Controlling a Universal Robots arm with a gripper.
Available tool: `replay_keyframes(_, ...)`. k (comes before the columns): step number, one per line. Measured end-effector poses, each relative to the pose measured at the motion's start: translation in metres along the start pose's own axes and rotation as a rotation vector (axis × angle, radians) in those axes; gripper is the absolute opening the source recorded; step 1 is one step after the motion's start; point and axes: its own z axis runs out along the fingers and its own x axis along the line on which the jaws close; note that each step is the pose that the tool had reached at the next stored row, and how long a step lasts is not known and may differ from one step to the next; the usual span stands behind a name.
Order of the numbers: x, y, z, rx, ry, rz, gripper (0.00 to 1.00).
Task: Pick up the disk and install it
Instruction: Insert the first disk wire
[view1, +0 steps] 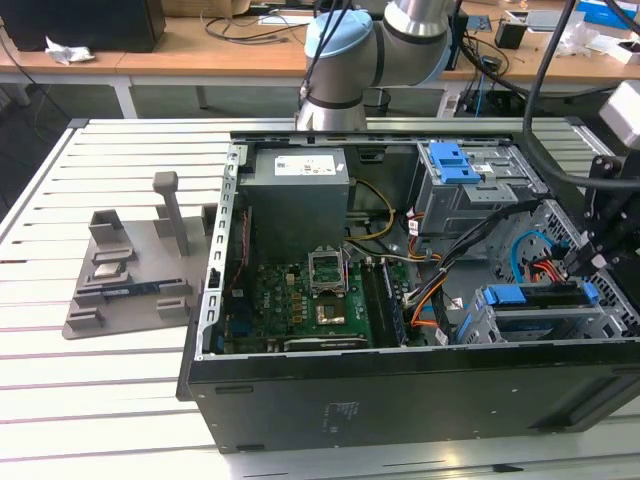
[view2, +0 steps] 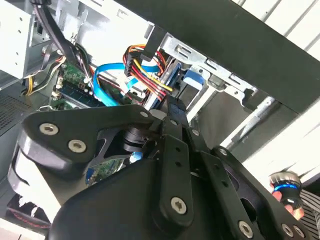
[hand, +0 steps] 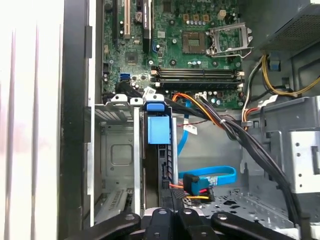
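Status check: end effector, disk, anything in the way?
End effector down at the drive cage, at disk's edge. Disk upright in cage slot, blue rail showing. Cables crowd beside it.

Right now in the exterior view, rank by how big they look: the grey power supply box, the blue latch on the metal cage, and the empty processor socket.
1. Grey power supply box, clearly largest.
2. Blue latch on the metal cage.
3. Processor socket, close to the latch in apparent size, so that order is unsure.

A white slatted table stands before a cluttered wooden bench.
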Motion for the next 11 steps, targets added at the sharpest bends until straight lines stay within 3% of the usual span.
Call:
replay_keyframes(3, -0.0012, 0.002, -0.0177, 0.0, 0.0002, 0.0, 0.11)
replay_keyframes(11, -0.0015, 0.0025, -0.0216, 0.0, -0.0001, 0.0, 0.11)
